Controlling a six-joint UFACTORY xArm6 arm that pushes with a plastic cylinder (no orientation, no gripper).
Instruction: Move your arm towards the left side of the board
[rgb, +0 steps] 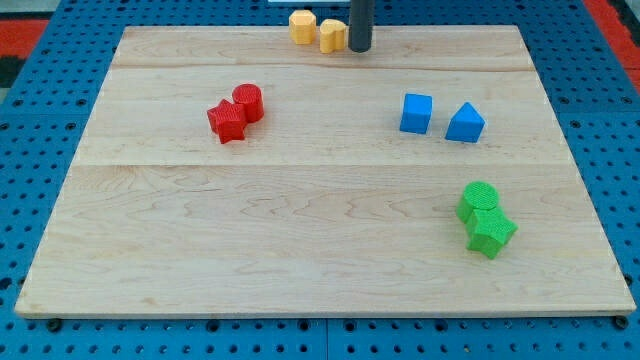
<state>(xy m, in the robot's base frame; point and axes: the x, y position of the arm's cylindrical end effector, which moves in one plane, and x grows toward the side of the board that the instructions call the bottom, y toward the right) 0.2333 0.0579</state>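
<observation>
My tip (359, 49) stands at the view's top edge of the wooden board (300, 220), just right of centre. It touches or nearly touches the right one of two yellow blocks (333, 35); the other yellow block (302, 25) lies to its left. Two red blocks sit together at the upper left: a red cylinder (248, 102) and a red star-like block (227, 122). A blue cube (416, 113) and a blue triangular block (465, 123) lie at the right. A green cylinder (480, 199) and a green star-like block (490, 232) sit together at the lower right.
The board lies on a blue perforated table (40, 120) that shows all round it. A red area (20, 25) shows at the view's top left corner and another at the top right.
</observation>
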